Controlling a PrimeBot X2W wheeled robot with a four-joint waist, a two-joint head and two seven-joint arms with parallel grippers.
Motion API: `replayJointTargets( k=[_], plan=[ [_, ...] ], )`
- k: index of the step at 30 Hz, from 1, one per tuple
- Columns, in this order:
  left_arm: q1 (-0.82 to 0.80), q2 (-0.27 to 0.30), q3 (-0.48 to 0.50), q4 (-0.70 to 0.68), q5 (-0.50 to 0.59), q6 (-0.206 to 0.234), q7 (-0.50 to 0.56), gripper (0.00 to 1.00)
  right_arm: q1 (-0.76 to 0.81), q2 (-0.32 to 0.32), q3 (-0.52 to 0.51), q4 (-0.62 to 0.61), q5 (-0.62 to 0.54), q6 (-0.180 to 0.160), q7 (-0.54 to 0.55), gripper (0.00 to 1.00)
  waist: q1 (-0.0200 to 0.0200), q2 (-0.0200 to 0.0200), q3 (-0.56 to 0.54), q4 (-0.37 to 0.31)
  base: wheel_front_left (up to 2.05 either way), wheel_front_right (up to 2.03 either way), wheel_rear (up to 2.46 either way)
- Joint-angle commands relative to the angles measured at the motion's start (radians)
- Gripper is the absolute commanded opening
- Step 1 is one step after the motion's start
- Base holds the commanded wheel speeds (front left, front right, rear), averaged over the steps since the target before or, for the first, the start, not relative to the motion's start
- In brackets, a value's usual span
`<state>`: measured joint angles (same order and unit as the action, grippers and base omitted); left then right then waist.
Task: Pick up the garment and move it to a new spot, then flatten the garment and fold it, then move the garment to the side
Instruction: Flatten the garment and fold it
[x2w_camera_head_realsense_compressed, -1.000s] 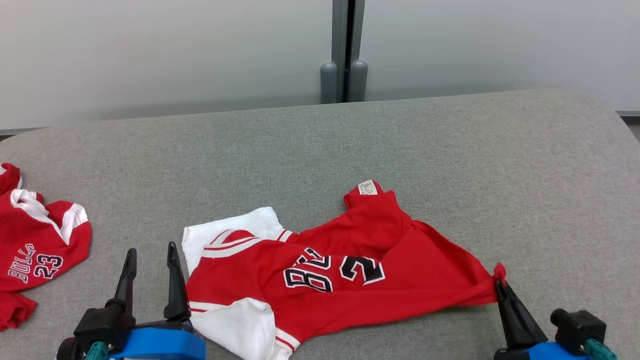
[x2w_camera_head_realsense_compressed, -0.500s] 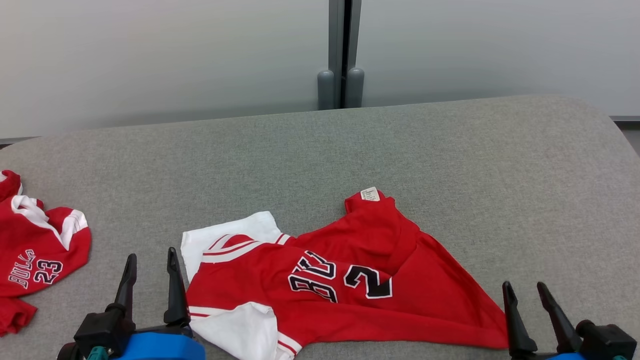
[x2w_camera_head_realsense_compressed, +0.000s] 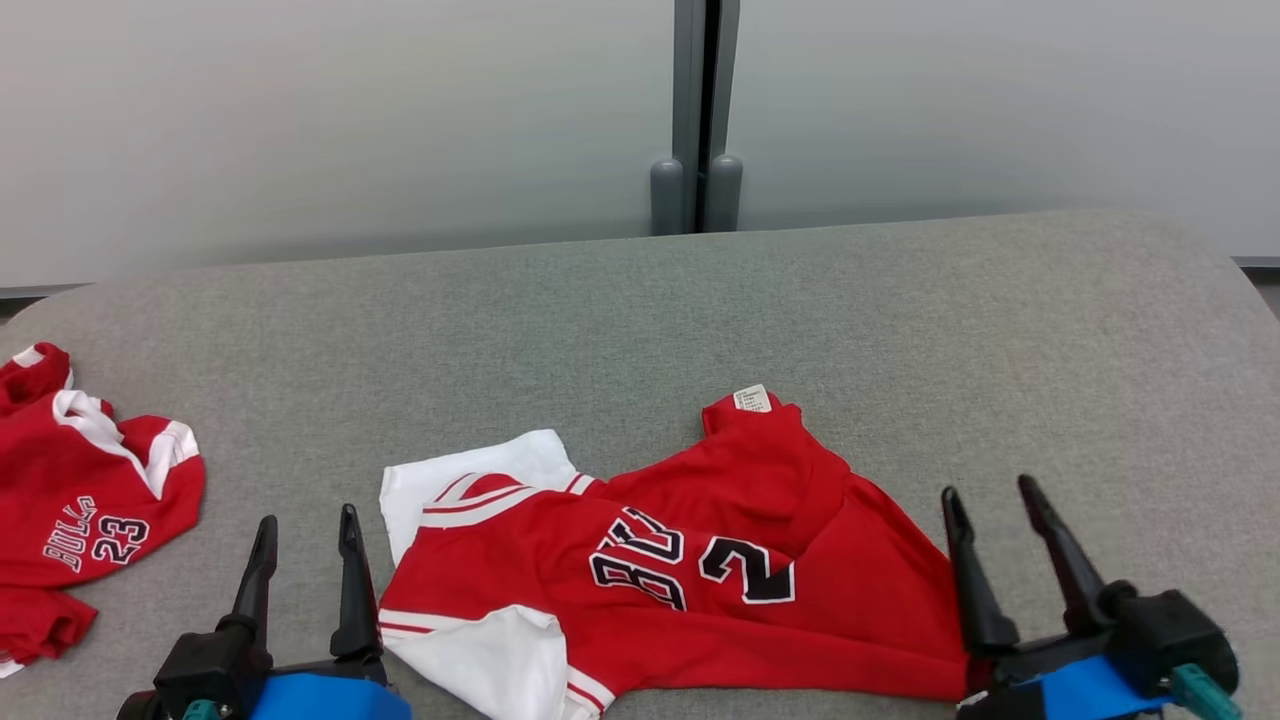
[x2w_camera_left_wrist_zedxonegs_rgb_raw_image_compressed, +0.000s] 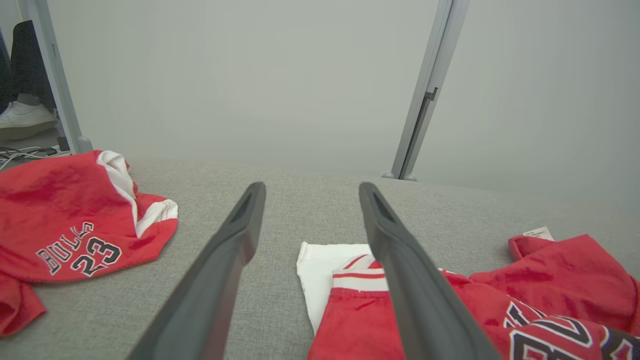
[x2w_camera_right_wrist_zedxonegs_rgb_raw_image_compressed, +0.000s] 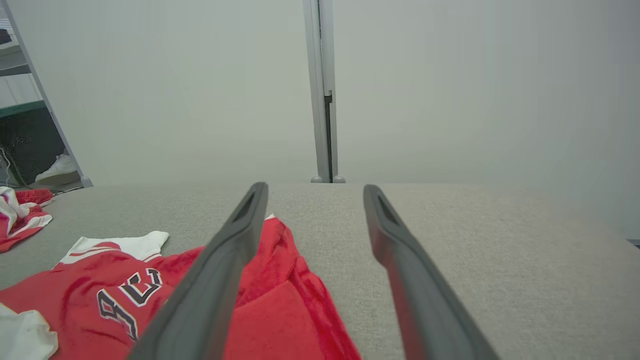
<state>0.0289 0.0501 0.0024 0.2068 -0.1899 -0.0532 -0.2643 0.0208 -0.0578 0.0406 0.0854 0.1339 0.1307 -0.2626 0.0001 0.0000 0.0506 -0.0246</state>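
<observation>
The garment (x2w_camera_head_realsense_compressed: 680, 570), a red jersey with white sleeves and a dark number, lies crumpled on the grey cloth-covered table (x2w_camera_head_realsense_compressed: 900, 330) near its front edge. A white label shows at its far tip. My left gripper (x2w_camera_head_realsense_compressed: 307, 520) stands open just left of the white sleeve, with nothing between its fingers. My right gripper (x2w_camera_head_realsense_compressed: 990, 490) stands open at the garment's right edge, also holding nothing. In the left wrist view the left gripper (x2w_camera_left_wrist_zedxonegs_rgb_raw_image_compressed: 311, 187) points over the sleeve of the garment (x2w_camera_left_wrist_zedxonegs_rgb_raw_image_compressed: 550, 280). In the right wrist view the right gripper (x2w_camera_right_wrist_zedxonegs_rgb_raw_image_compressed: 315, 187) has the garment (x2w_camera_right_wrist_zedxonegs_rgb_raw_image_compressed: 100, 295) under its left finger.
A second red jersey (x2w_camera_head_realsense_compressed: 90, 520) marked 23 lies bunched at the table's left edge. Pale wall panels with a grey post (x2w_camera_head_realsense_compressed: 697, 120) stand behind the table. A white shoe (x2w_camera_left_wrist_zedxonegs_rgb_raw_image_compressed: 25, 117) rests on the floor beyond the left side.
My right gripper has opened and let go of the garment's right corner, which has dropped flat onto the table. That gripper then rose a little. The left gripper has stayed put.
</observation>
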Motion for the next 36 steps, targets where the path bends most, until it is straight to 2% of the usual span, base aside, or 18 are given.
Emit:
replayJointTargets(
  k=[1, 13, 23, 27, 36],
  plan=[
    [0.009, 0.0, 0.004, 0.001, 0.009, -0.004, 0.0, 1.0, -0.01, 0.003, 0.01, 0.022, -0.012, 0.0, -0.003, 1.0, -0.0001, 0.0, -0.003, 0.004, 0.0, 0.0, 0.0],
    [0.013, 0.0, 0.02, 0.005, 0.038, -0.01, 0.0, 1.0, -0.017, 0.007, 0.023, 0.093, -0.025, 0.0, -0.003, 1.0, -0.0001, 0.0, -0.01, 0.01, 0.0, 0.0, 0.0],
    [-0.147, 0.008, 0.007, 0.042, 0.107, -0.046, 0.0, 1.0, -0.052, 0.007, 0.032, 0.11, -0.025, 0.0, -0.003, 1.0, -0.0001, 0.0, 0.018, -0.007, 0.0, 0.0, 0.0],
    [-0.24, 0.033, -0.007, 0.112, 0.121, -0.059, 0.0, 1.0, -0.067, 0.007, 0.039, 0.112, -0.029, 0.0, -0.003, 1.0, -0.0001, 0.0, 0.037, -0.025, 0.0, 0.0, 0.0],
    [-0.388, 0.091, -0.073, 0.392, 0.113, -0.076, 0.0, 1.0, -0.098, 0.007, 0.026, 0.114, -0.032, 0.0, -0.003, 1.0, -0.0001, 0.0, 0.097, -0.069, 0.0, 0.0, 0.0]
  ],
)
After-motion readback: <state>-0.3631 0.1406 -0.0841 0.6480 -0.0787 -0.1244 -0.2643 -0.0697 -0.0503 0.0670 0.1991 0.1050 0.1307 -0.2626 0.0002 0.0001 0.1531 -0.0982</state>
